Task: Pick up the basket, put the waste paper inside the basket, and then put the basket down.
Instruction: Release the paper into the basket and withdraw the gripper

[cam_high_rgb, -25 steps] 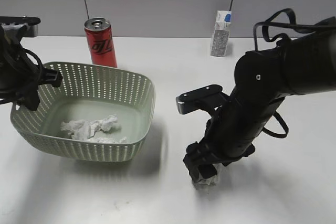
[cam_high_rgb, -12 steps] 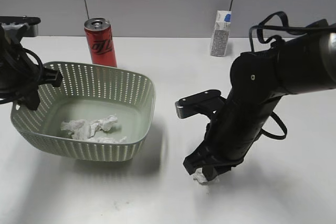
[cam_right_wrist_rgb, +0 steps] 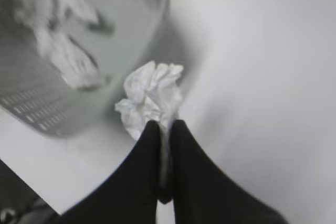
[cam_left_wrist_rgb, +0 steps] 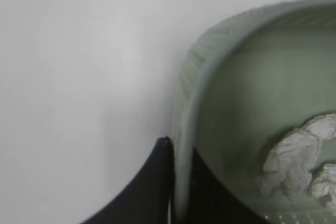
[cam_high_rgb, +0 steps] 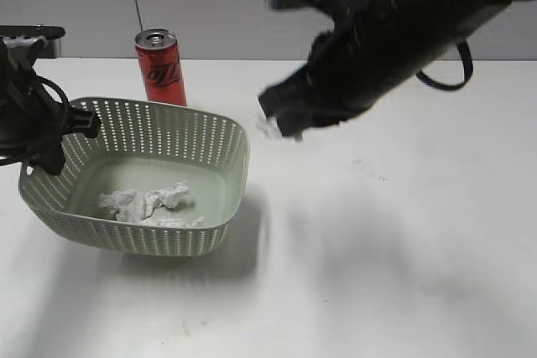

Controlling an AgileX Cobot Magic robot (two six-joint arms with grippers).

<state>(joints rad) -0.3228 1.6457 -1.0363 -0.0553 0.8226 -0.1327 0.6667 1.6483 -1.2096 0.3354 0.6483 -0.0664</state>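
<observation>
White waste paper (cam_right_wrist_rgb: pixel 152 94) seemingly pinched between right fingers (cam_right_wrist_rgb: pixel 149 156).

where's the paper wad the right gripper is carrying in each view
Exterior: the carried wad sits upper centre, under the right gripper, just right of the basket.
Left wrist: not in it; only wads lying in the basket show.
Right wrist: centre, pinched between the fingertips.
Shared landmark: the basket's rim, beside the wad.
</observation>
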